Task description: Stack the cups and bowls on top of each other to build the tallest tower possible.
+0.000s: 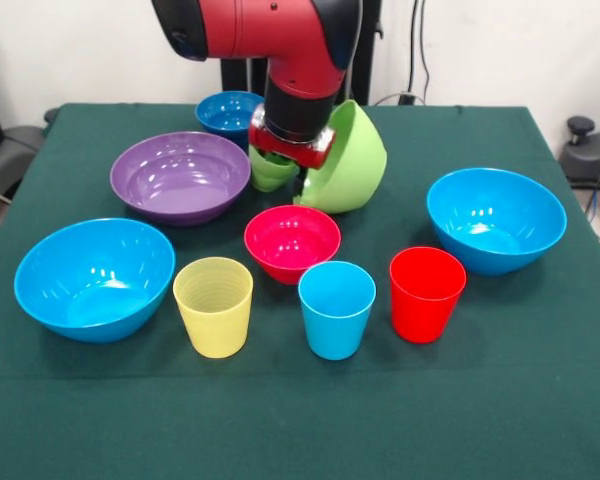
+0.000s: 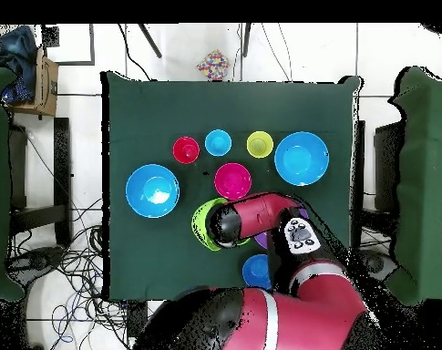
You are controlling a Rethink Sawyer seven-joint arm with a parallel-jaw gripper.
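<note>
My gripper point(image 1: 289, 163) hangs low at the back middle of the table, under the red wrist. The large lime-green bowl point(image 1: 352, 160) stands tilted on its edge right against it, mouth turned toward the gripper. The green cup point(image 1: 269, 170) sits just under the gripper on its other side. The arm hides how the gripper meets either one. In front stand the pink-red bowl point(image 1: 292, 241), pale yellow cup point(image 1: 213, 305), light blue cup point(image 1: 336, 308) and red cup point(image 1: 426, 293). In the overhead view the lime-green bowl point(image 2: 201, 225) shows beside the arm.
The purple bowl point(image 1: 180, 176) and the small dark blue bowl point(image 1: 228, 112) sit left of the gripper. Large light blue bowls stand at the front left point(image 1: 94, 277) and the right point(image 1: 495, 218). The green table point(image 1: 300, 420) has open cloth along its front edge.
</note>
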